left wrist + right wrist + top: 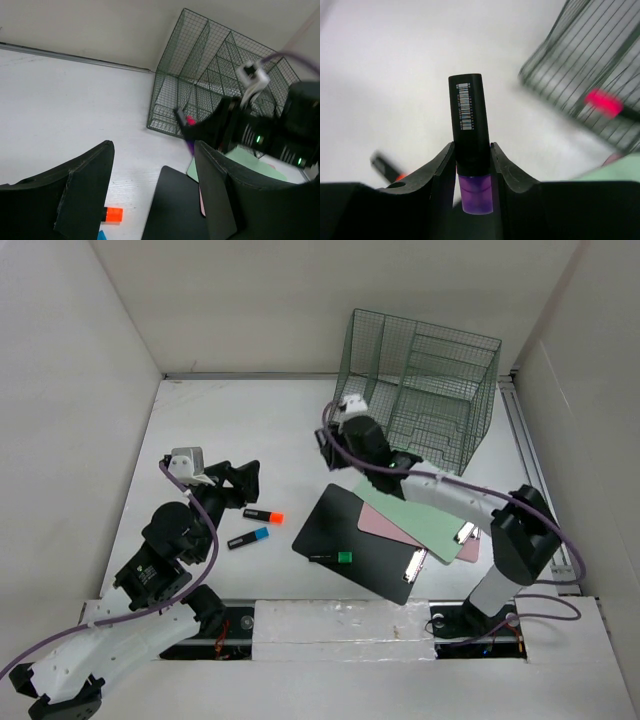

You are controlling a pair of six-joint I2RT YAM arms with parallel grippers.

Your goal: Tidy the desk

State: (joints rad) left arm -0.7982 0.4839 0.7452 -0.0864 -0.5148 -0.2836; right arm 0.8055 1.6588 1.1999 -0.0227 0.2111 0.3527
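The white desk [230,420] holds an orange-capped highlighter [265,514], a blue-capped one [248,538] and a green-capped one [336,557] lying on a black clipboard [370,540]. My right gripper [472,150] is shut on a black highlighter with a purple cap [469,115] and holds it above the desk, left of the green wire organizer [425,390]. My left gripper [245,480] is open and empty, high above the desk. A pink highlighter [604,102] lies inside the organizer.
A pink clipboard [385,525] and a pale green clipboard [430,525] lie stacked under the right arm, partly on top of the black one. White panel walls border the desk. The right arm reaches across the clipboards.
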